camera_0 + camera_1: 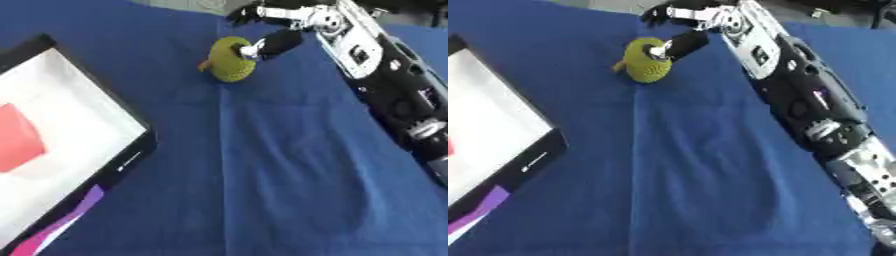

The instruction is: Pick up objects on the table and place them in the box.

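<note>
Blue cloth (289,170) covers the whole surface, with a lengthwise crease running down its middle. At about 1 o'clock in the left eye view the robot's right hand (293,22) reaches in at the end of a black and silver arm (394,85) that slants up from the 4 o'clock edge. Its fingers (248,14) are stretched out open at the far end, and the thumb (273,44) stretches down to the left so that its pale tip touches the upper side of a yellow-green knitted object (229,61). Whether the outstretched fingers reach the object's far side cannot be told, so the hand shows contact by the thumb alone. The rounded object sits on the cloth at 12 o'clock, with a small orange tip poking out at its left. Well apart from it, at 8 to 9 o'clock, lies the box (131,150), a shallow tray with a black rim and a white floor. A red item (17,140) shows inside it at the left edge, only partly in view. A purple and pink strip (66,220) runs beneath the box's near corner at 7 o'clock.
</note>
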Action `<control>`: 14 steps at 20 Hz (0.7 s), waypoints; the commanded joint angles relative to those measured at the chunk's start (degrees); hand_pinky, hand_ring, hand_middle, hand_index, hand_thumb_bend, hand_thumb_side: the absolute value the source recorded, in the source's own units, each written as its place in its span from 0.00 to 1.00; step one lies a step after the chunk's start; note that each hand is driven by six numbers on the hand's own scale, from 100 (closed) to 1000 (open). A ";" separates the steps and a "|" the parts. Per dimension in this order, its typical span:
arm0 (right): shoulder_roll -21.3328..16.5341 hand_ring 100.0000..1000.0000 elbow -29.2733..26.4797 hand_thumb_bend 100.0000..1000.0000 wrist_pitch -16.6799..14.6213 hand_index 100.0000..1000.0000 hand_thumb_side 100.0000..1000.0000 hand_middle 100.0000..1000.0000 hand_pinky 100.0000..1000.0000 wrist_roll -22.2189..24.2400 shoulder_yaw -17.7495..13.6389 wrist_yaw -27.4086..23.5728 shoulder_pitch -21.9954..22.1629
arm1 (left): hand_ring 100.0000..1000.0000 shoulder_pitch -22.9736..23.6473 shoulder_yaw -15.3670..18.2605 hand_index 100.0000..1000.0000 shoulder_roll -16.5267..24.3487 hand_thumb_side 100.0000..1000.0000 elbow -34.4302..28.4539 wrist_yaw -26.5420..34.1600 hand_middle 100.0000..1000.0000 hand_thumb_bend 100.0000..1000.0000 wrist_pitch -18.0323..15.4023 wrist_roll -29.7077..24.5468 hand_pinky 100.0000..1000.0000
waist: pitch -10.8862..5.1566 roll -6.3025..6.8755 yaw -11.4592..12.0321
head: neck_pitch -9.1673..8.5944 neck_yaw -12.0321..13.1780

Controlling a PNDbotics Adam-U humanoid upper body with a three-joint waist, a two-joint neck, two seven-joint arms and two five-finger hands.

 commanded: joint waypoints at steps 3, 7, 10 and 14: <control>-1.45 0.94 0.22 0.11 0.17 0.97 0.60 0.85 0.95 1.08 -0.93 -0.19 -0.67 | 0.76 -0.57 0.82 0.85 1.83 0.58 -1.24 0.18 0.71 0.65 -0.16 0.10 0.79 | -0.04 -0.56 0.16 | -0.71 0.15; -1.68 0.95 1.04 0.17 -0.02 0.97 0.60 0.86 0.95 1.96 -0.76 1.46 -0.39 | 0.76 -0.68 0.81 0.84 1.87 0.58 -1.31 0.21 0.71 0.65 -0.19 0.07 0.79 | 0.23 -0.62 0.24 | -0.86 0.02; -1.83 0.95 1.62 0.19 -0.71 0.97 0.60 0.86 0.96 2.65 -0.65 3.17 -0.07 | 0.76 -0.73 0.86 0.84 1.91 0.58 -1.32 0.29 0.70 0.65 -0.25 0.18 0.78 | 0.38 -0.62 0.23 | -0.94 -0.10; -1.76 0.95 2.57 0.21 -1.30 0.97 0.58 0.86 0.95 2.87 -0.68 4.67 0.18 | 0.76 -1.01 0.72 0.84 1.82 0.58 -1.40 0.29 0.70 0.65 -0.27 0.10 0.78 | 0.69 -0.64 0.33 | -1.38 -0.24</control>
